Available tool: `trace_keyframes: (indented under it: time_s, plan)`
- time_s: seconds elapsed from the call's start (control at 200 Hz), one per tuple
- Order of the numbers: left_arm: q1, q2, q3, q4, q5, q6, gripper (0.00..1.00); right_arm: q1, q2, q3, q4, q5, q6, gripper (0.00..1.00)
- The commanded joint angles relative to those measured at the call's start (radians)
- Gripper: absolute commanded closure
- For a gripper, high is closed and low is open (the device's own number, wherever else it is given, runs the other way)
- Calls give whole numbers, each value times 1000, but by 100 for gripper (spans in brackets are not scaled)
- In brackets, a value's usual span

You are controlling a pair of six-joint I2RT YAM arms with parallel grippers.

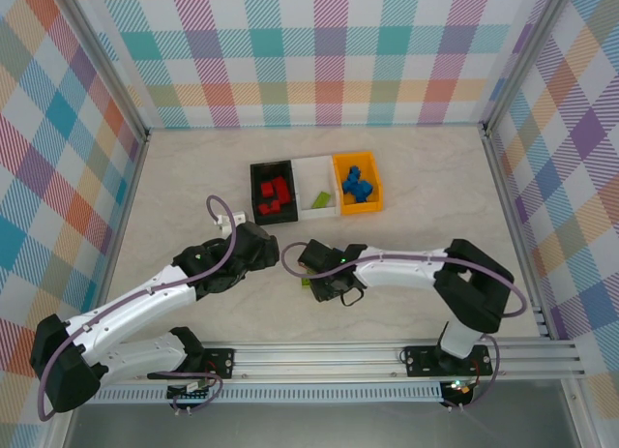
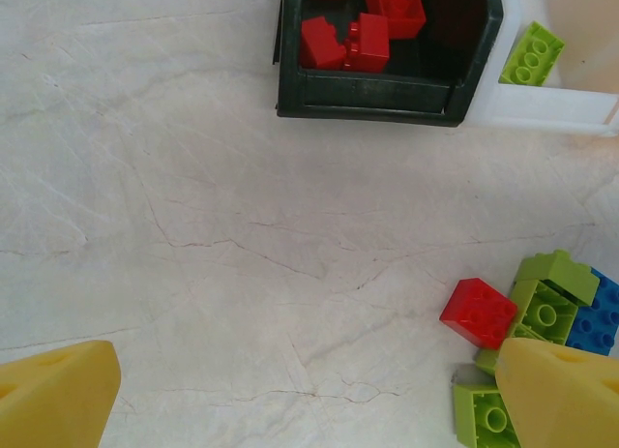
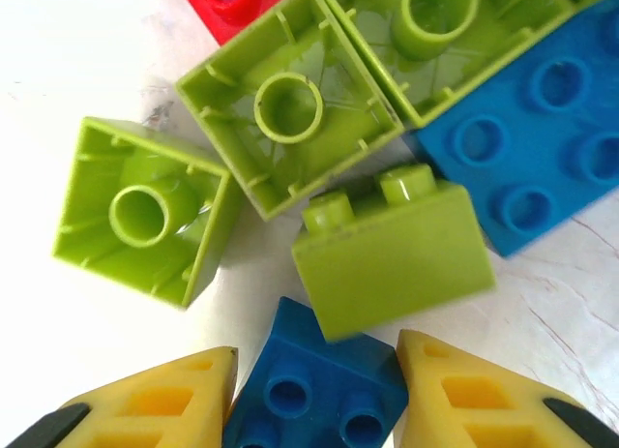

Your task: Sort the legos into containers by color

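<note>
And the right gripper [image 3: 317, 356] clamps a blue lego [image 3: 314, 395] on the worktop [image 3: 58, 42] beside green legos [image 3: 290, 129] (light, stiff, slick plastic, best squeezed across flat side walls), while the left gripper [image 2: 309, 371] hangs wide open.

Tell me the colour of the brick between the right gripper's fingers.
Blue. The brick shows best in the right wrist view.

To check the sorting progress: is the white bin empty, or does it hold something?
Not empty. A lime green brick lies inside the white bin.
</note>
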Motion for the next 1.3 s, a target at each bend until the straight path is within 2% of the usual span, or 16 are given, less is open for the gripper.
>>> trace_keyframes:
  time_s: [0.0, 0.11, 0.265, 0.42, 0.535, 0.67, 0.79, 0.825, 0.87, 0.91, 1.025, 1.195, 1.295]
  plan:
    - [-2, -7, 5, -10, -15, 2, 0, 5, -125, -10, 1, 13, 10, 70]
    - [-1, -6, -6, 12, 6, 5, 0, -34, -220, 33, -47, 50, -46, 71]
    - [-1, 16, -13, 39, 49, 8, 0, -276, -242, 137, -21, -7, -163, 71]
    - [-3, 54, -4, 42, 81, 13, 0, -485, -45, 337, 24, -55, -221, 71]
    - [-4, 72, 4, 46, 106, 22, 0, -572, 162, 518, 14, -64, -214, 71]
    - [-6, 104, 15, 46, 138, 37, 0, -613, 341, 712, -34, -63, -200, 70]
    - [-11, 139, 18, 53, 168, 48, 0, -630, 445, 837, -89, -66, -186, 66]
    - [-14, 146, 17, 59, 178, 51, 0, -632, 464, 860, -101, -71, -184, 61]
    - [-18, 161, 17, 67, 192, 56, 0, -637, 477, 882, -117, -77, -175, 48]
    - [-24, 177, 19, 76, 204, 63, 0, -637, 476, 889, -122, -79, -176, 41]
    - [-56, 238, 42, 86, 225, 88, 0, -637, 404, 833, -87, -87, -178, 33]
    - [-137, 362, 103, 79, 237, 114, 0, -632, 228, 635, 2, -121, -176, 32]
    - [-180, 431, 120, 86, 252, 114, 4, -627, 138, 508, 43, -127, -184, 32]
